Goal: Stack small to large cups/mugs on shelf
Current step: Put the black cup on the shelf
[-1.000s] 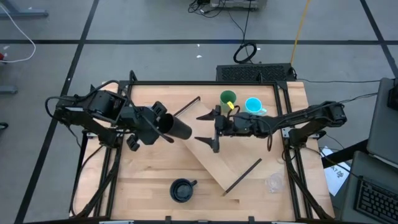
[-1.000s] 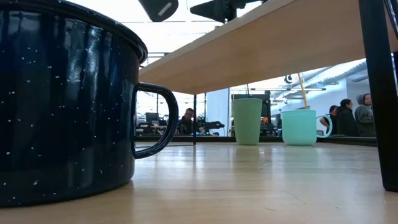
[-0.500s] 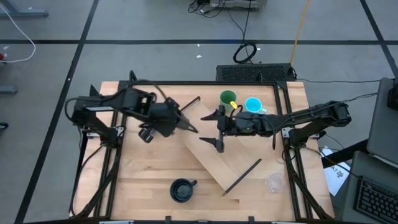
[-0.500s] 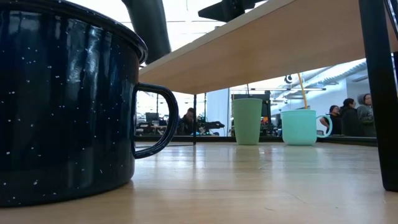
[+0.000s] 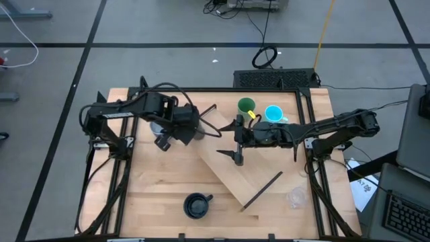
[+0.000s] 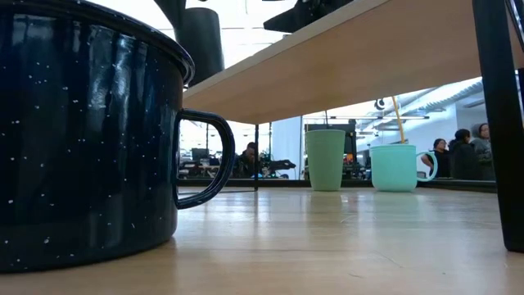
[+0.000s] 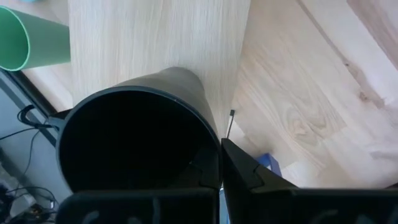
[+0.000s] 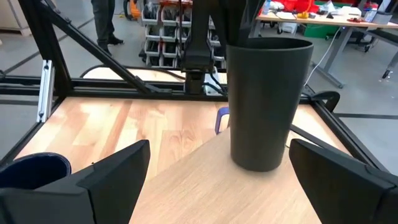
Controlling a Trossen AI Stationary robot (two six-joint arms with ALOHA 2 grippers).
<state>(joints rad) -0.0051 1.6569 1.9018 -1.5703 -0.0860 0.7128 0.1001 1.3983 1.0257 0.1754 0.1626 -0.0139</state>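
L gripper (image 5: 196, 129) clenched on rim of black cup (image 8: 268, 99), one finger (image 7: 249, 171) outside the wall. Cup upright at the shelf's (image 5: 236, 165) far-left end; right wrist view shows its base on, or just above, the plank, contact not resolvable. L arm reaches in from table's left edge.

R gripper (image 5: 234, 141) fingers spread wide, nothing between them, over the shelf's far half, facing the black cup from the right, near but apart. R arm comes in from table's right edge.

Shelf: long light-wood plank lying diagonally across table centre, from far-left toward near-right, dark bracket at each short end. In low view its underside spans the top of the frame.

Other cups:
- green cup (image 5: 246, 106) upright nr table's far edge, just beyond the shelf.
- cyan mug (image 5: 274, 114) just right of green cup, handle toward right edge.
- navy mug (image 5: 196, 206) speckled, nr table's near edge, left of shelf's near end, handle to the right.
- clear glass cup (image 5: 295, 197) nr near-right corner, faint.

People (image 6: 467, 156) in the room beyond table's far edge, low view.
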